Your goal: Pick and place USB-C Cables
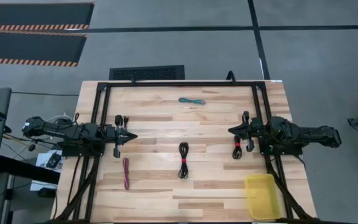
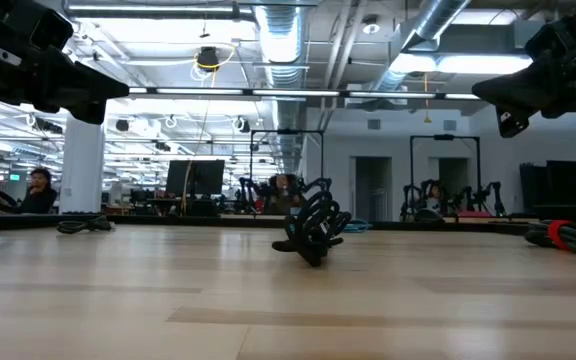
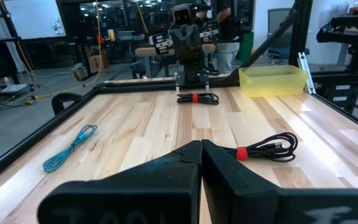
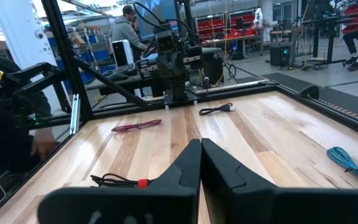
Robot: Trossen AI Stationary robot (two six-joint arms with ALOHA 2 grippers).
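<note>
Wrist views show both arms' jaws pressed shut, holding nothing. Your left gripper (image 1: 131, 136) and right gripper (image 1: 231, 130) hover at opposite table sides. 5 USB-C cables lie loose: teal cable (image 1: 191, 101) at far edge, dark red cable and black cable near left arm, black cable (image 1: 183, 160) at centre, another black cable (image 1: 237, 149) by right arm. They're prob. light & floppy, so pinch at the red band.

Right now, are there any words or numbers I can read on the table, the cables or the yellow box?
None can be read.
The table, the cables and the yellow box show no writing.
The screens far back in the room are too blurred to read.
</note>
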